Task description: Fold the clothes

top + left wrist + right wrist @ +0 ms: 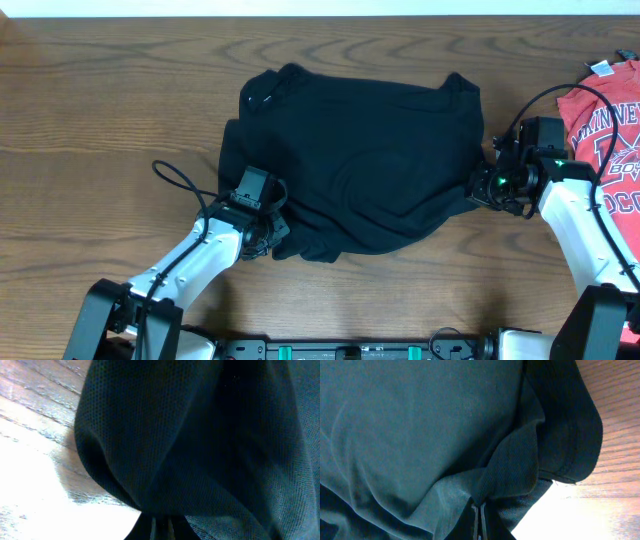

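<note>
The black T-shirt [360,160] lies bunched in the middle of the wooden table, its collar at the far left. My left gripper [272,232] is at its near left edge, shut on a fold of the black fabric [165,460], which fills the left wrist view. My right gripper [482,185] is at the shirt's right edge, shut on a pinched fold of the fabric [512,470]. The fingertips of both are buried in cloth [479,522].
A red T-shirt with white lettering [610,130] lies at the table's right edge, just behind my right arm. A black cable [180,180] loops above my left arm. Bare wood surrounds the black shirt.
</note>
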Tool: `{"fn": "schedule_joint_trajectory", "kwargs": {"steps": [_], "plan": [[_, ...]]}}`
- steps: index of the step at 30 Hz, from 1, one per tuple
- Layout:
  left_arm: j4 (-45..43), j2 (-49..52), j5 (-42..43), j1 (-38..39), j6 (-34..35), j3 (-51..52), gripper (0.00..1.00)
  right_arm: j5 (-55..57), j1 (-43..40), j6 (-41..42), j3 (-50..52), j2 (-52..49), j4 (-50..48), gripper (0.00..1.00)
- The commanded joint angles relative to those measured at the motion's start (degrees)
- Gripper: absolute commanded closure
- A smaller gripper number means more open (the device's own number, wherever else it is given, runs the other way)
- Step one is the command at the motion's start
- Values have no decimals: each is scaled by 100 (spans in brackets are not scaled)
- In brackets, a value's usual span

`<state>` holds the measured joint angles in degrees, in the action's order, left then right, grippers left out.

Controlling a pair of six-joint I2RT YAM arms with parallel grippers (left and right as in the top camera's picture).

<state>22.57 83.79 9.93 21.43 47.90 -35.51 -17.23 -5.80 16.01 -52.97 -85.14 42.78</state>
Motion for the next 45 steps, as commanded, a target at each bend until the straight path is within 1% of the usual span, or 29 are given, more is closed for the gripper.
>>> {"fn": "schedule_joint_trajectory", "kwargs": {"steps": [1,5,11,16,18,24,28,30,35,41,45], "plan": [[116,-118,-133,-4,-243,212,94,-101,57,-90,-66,39,-26,99],[531,-767,-555,-4,-372,197,94,-101,57,-90,-66,39,-98,99],[1497,-1971,-1519,-4,-704,-120,94,-98,57,-87,-66,39,-195,99],[1740,-2612,-1928,-151,-1029,-372,94,-98,57,-116,-66,39,-308,99],[1768,-2721,-2013,-304,-1154,-457,94,-101,57,-280,-68,39,-330,99],[1703,-2730,-2004,-1064,-1526,-920,94,-101,57,-649,-70,39,-308,99],[1617,-2730,-1939,-1340,-1773,-1344,94,-103,57,-713,-70,39,-273,99],[1622,-2730,-1917,-1342,-1794,-1545,94,-103,59,-713,-70,39,-225,99],[1727,-2726,-1246,-1338,-1851,-1685,94,-105,59,-761,-70,42,-2,99],[2055,-2529,-1224,-1338,-1853,-1683,94,-197,63,-1034,-72,275,59,99],[2247,-2389,-1182,-1338,-1853,-1683,94,-404,63,-968,-144,599,138,99]]}}
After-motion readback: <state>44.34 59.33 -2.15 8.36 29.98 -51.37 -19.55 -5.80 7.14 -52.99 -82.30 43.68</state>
